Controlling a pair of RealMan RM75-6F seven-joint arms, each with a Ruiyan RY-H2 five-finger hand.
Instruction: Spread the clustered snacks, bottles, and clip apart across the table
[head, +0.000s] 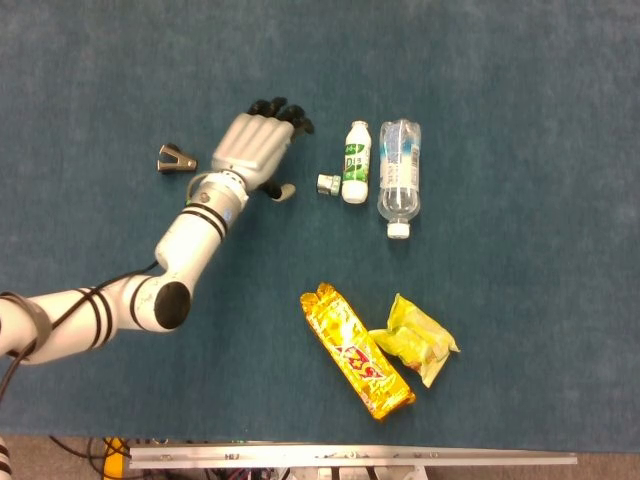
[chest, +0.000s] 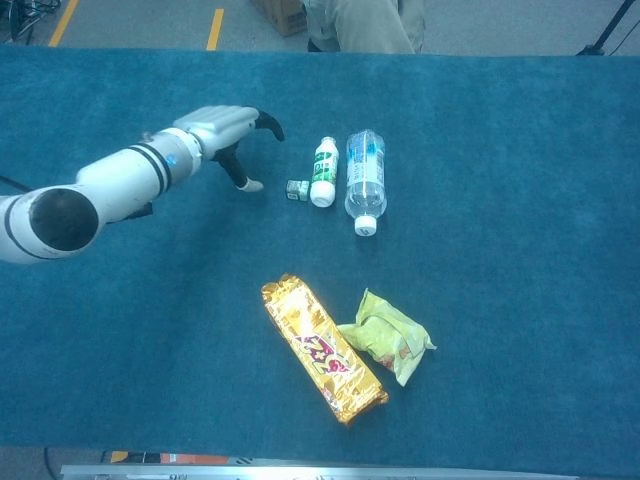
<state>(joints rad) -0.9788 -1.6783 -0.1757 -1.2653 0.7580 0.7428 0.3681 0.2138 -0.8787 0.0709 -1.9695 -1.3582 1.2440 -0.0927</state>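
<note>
My left hand (head: 258, 150) hovers over the blue table with its fingers apart and bent downward, holding nothing; the chest view shows the left hand (chest: 235, 135) as well. A dark metal clip (head: 175, 160) lies just left of its wrist. To the hand's right a small white-and-green bottle (head: 355, 162) lies beside a clear water bottle (head: 399, 175), with a tiny grey piece (head: 326, 183) against the white bottle. Nearer the front, a long yellow snack bar (head: 356, 350) touches a yellow-green snack bag (head: 418, 340). My right hand shows in neither view.
The table's front edge has a metal rail (head: 350, 456). A seated person's legs (chest: 360, 25) are beyond the far edge. Blue cloth (head: 540, 200) stretches to the right of the bottles.
</note>
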